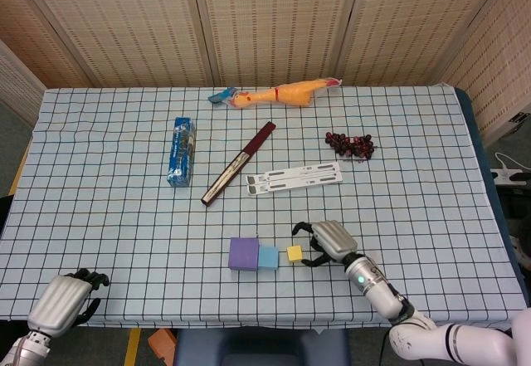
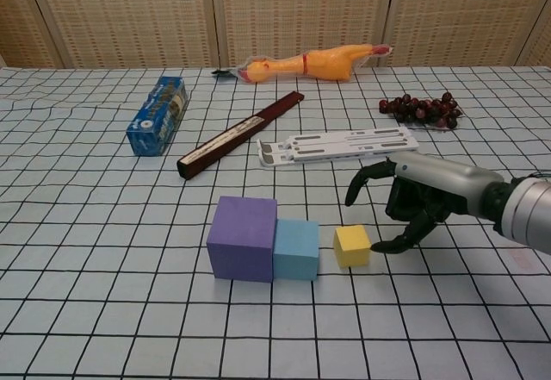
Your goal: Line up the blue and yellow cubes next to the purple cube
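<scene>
The purple cube point(image 1: 244, 253) point(image 2: 243, 238) sits near the table's front edge with the blue cube point(image 1: 268, 256) point(image 2: 297, 249) touching its right side. The small yellow cube point(image 1: 294, 253) point(image 2: 351, 246) stands just right of the blue one, a narrow gap between them. My right hand point(image 1: 329, 241) point(image 2: 413, 199) hovers to the right of the yellow cube, fingers spread, holding nothing but with the thumb tip still touching it. My left hand point(image 1: 62, 300) rests at the table's front left corner with its fingers curled in, seen only in the head view.
Farther back lie a white flat rack point(image 1: 294, 178), a dark red long box point(image 1: 238, 163), a blue carton point(image 1: 180, 150), a rubber chicken point(image 1: 278, 95) and a bunch of dark grapes point(image 1: 349, 143).
</scene>
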Controlling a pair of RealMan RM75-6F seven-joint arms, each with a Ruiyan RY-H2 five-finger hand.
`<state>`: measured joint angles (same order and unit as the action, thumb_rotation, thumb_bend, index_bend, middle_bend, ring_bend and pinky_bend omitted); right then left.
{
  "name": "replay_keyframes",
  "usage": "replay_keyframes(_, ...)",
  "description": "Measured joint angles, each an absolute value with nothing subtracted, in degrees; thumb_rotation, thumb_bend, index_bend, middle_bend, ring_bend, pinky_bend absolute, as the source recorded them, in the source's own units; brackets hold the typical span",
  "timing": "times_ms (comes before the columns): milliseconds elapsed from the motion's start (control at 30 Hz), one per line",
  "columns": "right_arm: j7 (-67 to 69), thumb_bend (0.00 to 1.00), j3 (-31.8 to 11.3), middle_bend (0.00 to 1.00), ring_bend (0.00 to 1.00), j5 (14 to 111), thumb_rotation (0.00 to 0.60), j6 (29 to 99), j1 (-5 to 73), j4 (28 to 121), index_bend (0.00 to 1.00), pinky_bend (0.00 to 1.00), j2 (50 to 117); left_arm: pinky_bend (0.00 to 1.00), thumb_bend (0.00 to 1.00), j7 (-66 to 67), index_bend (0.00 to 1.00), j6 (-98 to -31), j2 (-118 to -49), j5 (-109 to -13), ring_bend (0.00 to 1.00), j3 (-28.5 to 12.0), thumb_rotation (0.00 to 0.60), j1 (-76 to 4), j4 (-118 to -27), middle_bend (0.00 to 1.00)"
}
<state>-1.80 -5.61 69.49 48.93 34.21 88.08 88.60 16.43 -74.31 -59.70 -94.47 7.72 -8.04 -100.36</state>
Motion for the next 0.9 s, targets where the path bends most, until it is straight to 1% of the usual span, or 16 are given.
replay_keyframes(33,-3.7,0.37,-5.8,1.0,0.93,68.0,0.6,49.1,34.3,88.7,0.43,1.0,88.3,0.6,0.44,16.5,0.41,-74.3,-59.7,-94.5,0.37,7.7,0.6,-8.0,-100.4,0.46)
replay_keyframes(100,-6.0,0.49,-6.0,1.0,0.93,65.6,0.6,49.1,34.6,89.6,0.46,1.0,88.0,0.6,0.44,16.6,0.41,-74.4,-59.8,-94.4,0.37,7.7,0.6,-8.0,-100.4,0.46)
replay_keyframes(200,-9.6,0.58,-6.4,1.0,0.92,61.1,0.6,48.9,35.3,90.4,0.47,1.0,87.9,0.6,0.44,16.7,0.41,-74.3,-59.8,-94.3,0.37,7.6,0.6,-8.0,-100.4,0.46)
replay_keyframes(267,-11.0,0.62,-6.8,1.0,0.93,57.7,0.6,47.9,36.1,90.6,0.48,1.0,88.0,0.6,0.44,16.6,0.41,-74.4,-59.7,-94.3,0.37,7.6,0.6,-8.0,-100.4,0.46)
replay_keyframes(367,-11.4,0.64,-7.3,1.0,0.93,53.9,0.6,45.0,37.6,90.6,0.48,1.0,88.0,0.6,0.44,16.4,0.41,-74.6,-59.7,-94.4,0.37,7.6,0.6,-8.0,-100.4,0.46)
replay_keyframes(467,-10.6,0.64,-7.7,1.0,0.93,52.7,0.6,42.6,38.9,89.9,0.48,1.0,88.3,0.6,0.44,16.2,0.41,-74.6,-59.6,-94.3,0.37,7.6,0.6,-7.9,-100.3,0.46)
replay_keyframes(900,-3.5,0.65,-7.9,1.0,0.93,56.6,0.6,40.2,39.3,86.7,0.49,1.0,89.9,0.6,0.44,16.0,0.41,-74.6,-59.6,-94.3,0.37,7.6,0.6,-7.9,-100.3,0.46)
